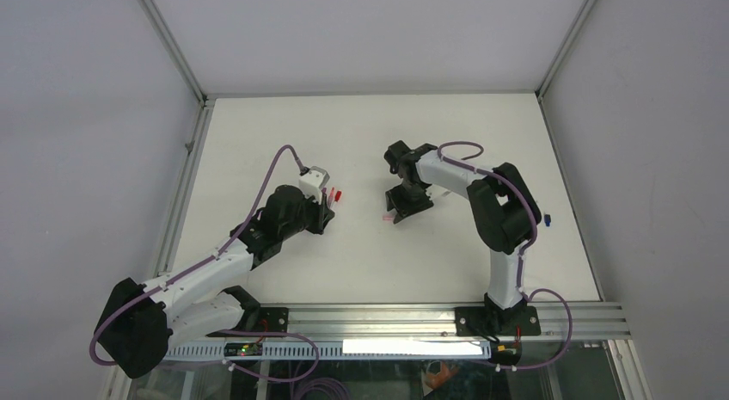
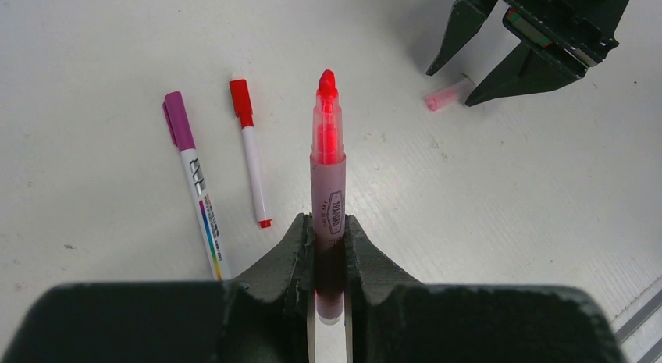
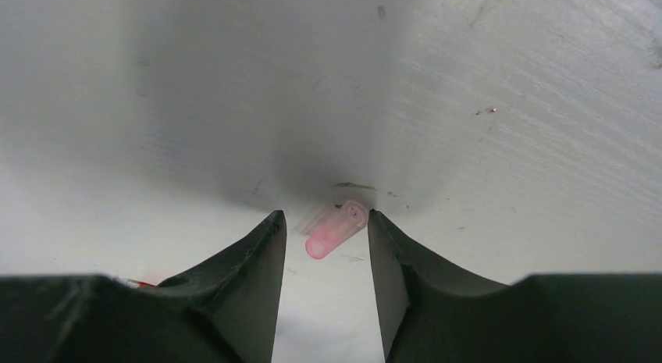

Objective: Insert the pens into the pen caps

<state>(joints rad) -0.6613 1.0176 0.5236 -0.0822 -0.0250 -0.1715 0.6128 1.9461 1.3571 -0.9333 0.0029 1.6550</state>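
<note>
Left end effector (image 2: 328, 222): you have it clamped on the lower barrel of the translucent pink highlighter pen with a bare red tip (image 2: 328, 144), which points away from the wrist above the white table (image 2: 507, 222).
Loose pens: left of the held pen, the white pen with a purple cap (image 2: 195, 183) and the slimmer white pen with a red cap (image 2: 251, 156) lie flat, near each other but apart.
Cap: the short translucent pink plastic cap (image 3: 336, 229) lies on the table between your right fingers.
Right end effector (image 3: 325, 218): its fingers are spread and straddle the cap, gripping nothing; you cannot tell whether either one touches it.
Far right: a small dark blue piece (image 1: 547, 218) lies beside the right arm.
</note>
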